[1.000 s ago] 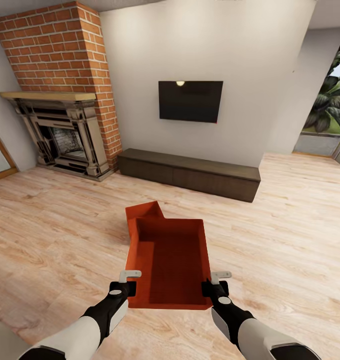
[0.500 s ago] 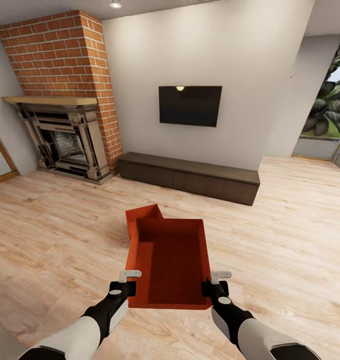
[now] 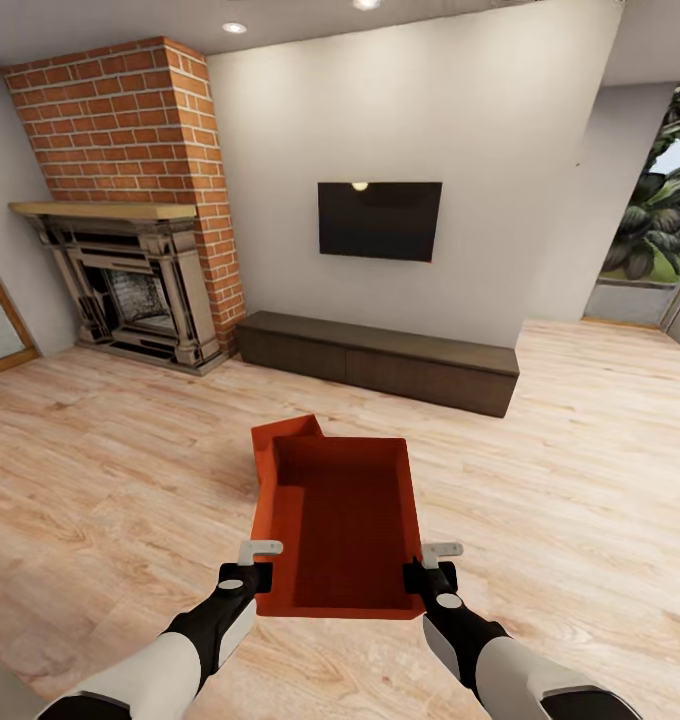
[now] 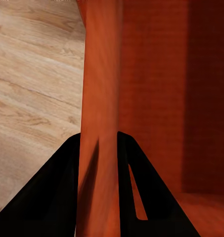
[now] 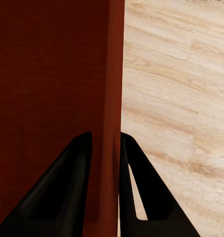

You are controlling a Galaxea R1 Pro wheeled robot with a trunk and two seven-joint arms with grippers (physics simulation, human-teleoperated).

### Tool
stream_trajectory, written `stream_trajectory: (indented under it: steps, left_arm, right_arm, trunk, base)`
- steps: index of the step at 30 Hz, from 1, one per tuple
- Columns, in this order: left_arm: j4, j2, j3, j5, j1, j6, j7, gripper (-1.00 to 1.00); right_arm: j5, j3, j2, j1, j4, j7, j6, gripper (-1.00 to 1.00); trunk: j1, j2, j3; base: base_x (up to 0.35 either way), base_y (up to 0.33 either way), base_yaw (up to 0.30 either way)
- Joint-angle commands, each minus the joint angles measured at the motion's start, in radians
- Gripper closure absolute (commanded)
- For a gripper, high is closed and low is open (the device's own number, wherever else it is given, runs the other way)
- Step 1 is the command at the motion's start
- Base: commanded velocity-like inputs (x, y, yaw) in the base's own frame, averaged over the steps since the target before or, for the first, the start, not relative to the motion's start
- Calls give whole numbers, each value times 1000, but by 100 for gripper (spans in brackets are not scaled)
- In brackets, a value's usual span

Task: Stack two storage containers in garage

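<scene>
The left tool (image 3: 257, 562) and the right tool (image 3: 432, 564) were each clamped on a side wall of the orange-red rectangular plastic bin (image 3: 345, 520). A second alike bin (image 3: 280, 440) lay behind it, on the light wood plank floor (image 3: 110, 470).

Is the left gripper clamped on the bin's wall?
Yes: the left gripper has one finger on each side of the orange bin wall.
</scene>
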Motion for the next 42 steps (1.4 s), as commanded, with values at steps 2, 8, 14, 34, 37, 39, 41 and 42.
stream_trajectory:
  steps: [2, 8, 14, 34, 37, 39, 41, 42]
  left_arm:
    - [-25, -1, 41, -6, -1, 3, 44, 100]
    - [-25, -1, 41, -6, -1, 3, 44, 100]
    - [-25, -1, 41, -6, -1, 3, 44, 100]
    - [-25, -1, 41, -6, -1, 3, 44, 100]
    - [-25, -1, 41, -6, -1, 3, 44, 100]
    - [-25, -1, 41, -6, -1, 3, 44, 100]
    - [-25, -1, 41, -6, -1, 3, 44, 100]
    - [-25, 0, 41, -6, -1, 3, 44, 100]
  right_arm:
    - [-3, -29, 3, 0, 3, -8, -2, 100]
    - [-3, -29, 3, 0, 3, -8, -2, 100]
    - [-3, -29, 3, 0, 3, -8, -2, 100]
    - [-2, -29, 3, 0, 3, -8, -2, 100]
    - [-3, -29, 3, 0, 3, -8, -2, 100]
    - [-2, -29, 3, 0, 3, -8, -2, 100]
    - [-2, -29, 3, 0, 3, -8, -2, 100]
    - [-2, -29, 3, 0, 3, -8, -2, 100]
  trunk:
    - [0, -1, 2]
    - [0, -1, 10]
    - [0, -1, 19]
    - [0, -1, 49]
    - [0, -1, 53]
    - [0, -1, 56]
    - [0, -1, 59]
    - [0, -1, 61]
  base:
    - [0, 0, 0]
    - [0, 0, 0]
    - [0, 0, 0]
    - [0, 0, 0]
    - [0, 0, 0]
    - [0, 0, 0]
    - [0, 0, 0]
    - [0, 0, 0]
